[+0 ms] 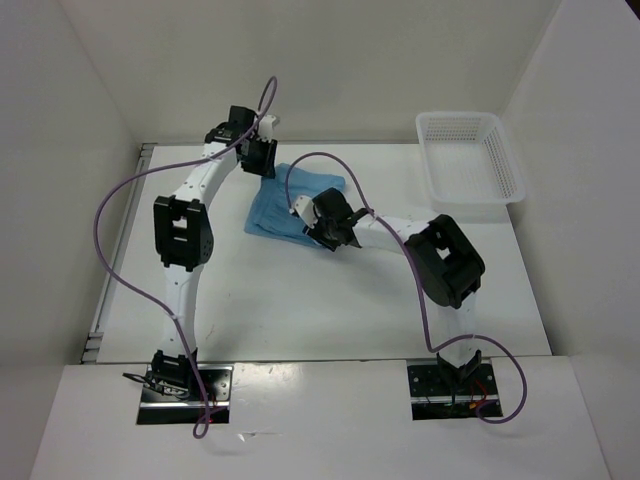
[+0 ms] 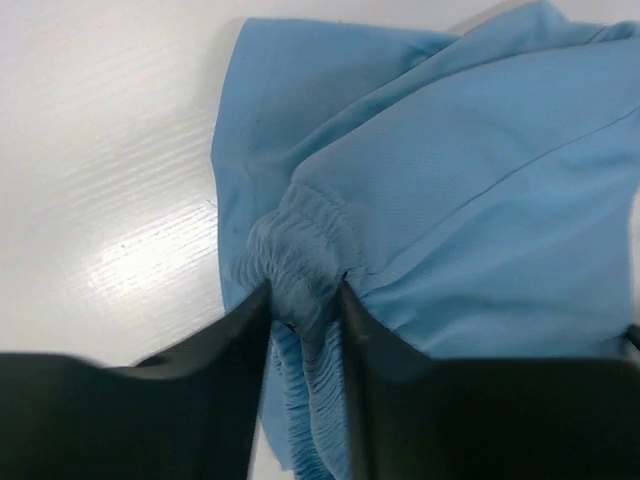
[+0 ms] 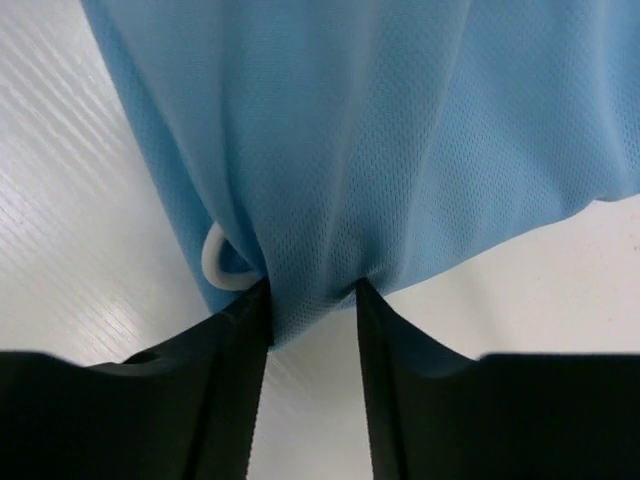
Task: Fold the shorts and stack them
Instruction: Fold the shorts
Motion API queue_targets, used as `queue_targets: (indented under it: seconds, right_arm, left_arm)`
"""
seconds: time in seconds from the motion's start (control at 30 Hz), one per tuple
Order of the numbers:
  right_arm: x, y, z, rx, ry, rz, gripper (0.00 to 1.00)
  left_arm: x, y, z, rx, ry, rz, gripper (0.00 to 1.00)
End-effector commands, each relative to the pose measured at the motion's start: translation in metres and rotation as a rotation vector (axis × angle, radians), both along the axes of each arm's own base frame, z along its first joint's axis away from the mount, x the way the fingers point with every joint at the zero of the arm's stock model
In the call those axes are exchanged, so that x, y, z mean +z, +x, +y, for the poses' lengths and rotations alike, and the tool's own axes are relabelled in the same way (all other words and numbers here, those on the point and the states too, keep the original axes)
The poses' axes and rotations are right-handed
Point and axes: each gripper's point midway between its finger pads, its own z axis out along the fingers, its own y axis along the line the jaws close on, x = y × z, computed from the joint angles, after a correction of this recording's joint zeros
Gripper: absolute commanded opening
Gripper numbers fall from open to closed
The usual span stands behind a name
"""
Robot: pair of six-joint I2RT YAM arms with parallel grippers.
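- The shorts lie crumpled, part folded, on the table just past its centre toward 12 o'clock; the white basket stands well apart at 2 o'clock.
- The left fingers pinch a gathered bunch of the elastic waistband, at the garment's 11 o'clock corner.
- The right fingers pinch a fold of the thin mesh cloth at the garment's 5 o'clock edge. A loop of white drawstring pokes out just beside the left one.
- Handling, as a judgement: the fabric looks light, limp and somewhat slick. It will sag and drape from any held point and keep no shape by itself.
- The ribbed waistband is the thickest, grippiest part, so it is the surer hold. The plain mesh is thin and may slide out of a shallow pinch.
- Best holds are likely two spread corners or the waistband ends, taken deep, so that the cloth hangs flat.
- The loose drawstring could snag a finger.
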Motion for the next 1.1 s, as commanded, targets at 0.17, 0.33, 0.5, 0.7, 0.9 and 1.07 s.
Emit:
queue_targets:
  seconds: [0.17,0.33,0.5,0.7,0.9,1.07]
  right_arm:
    - [0.053,0.016,0.016,-0.023,0.093,-0.055,0.69]
    - [0.119,0.023,0.024,-0.046,0.234,-0.105,0.77]
    - [0.154,0.018,0.010,-0.015,0.356,-0.087,0.80]
    - [0.168,0.037,-0.021,-0.092,0.402,-0.110,0.82]
    - [0.192,0.060,-0.037,-0.144,0.420,-0.191,0.82]
    - [0.193,0.063,-0.040,-0.158,0.430,-0.196,0.82]
  left_arm:
    - [-0.021,-0.005,0.004,-0.001,-0.008,0.038,0.93]
    - [0.024,-0.016,0.020,0.016,-0.031,-0.005,1.00]
    - [-0.011,-0.060,0.026,-0.014,-0.117,0.163,1.00]
    - [-0.065,-0.084,0.023,-0.030,-0.180,0.321,1.00]
    - [-0.088,-0.095,0.022,-0.035,-0.214,0.385,0.84]
    - [-0.094,-0.123,0.016,-0.053,-0.261,0.453,0.34]
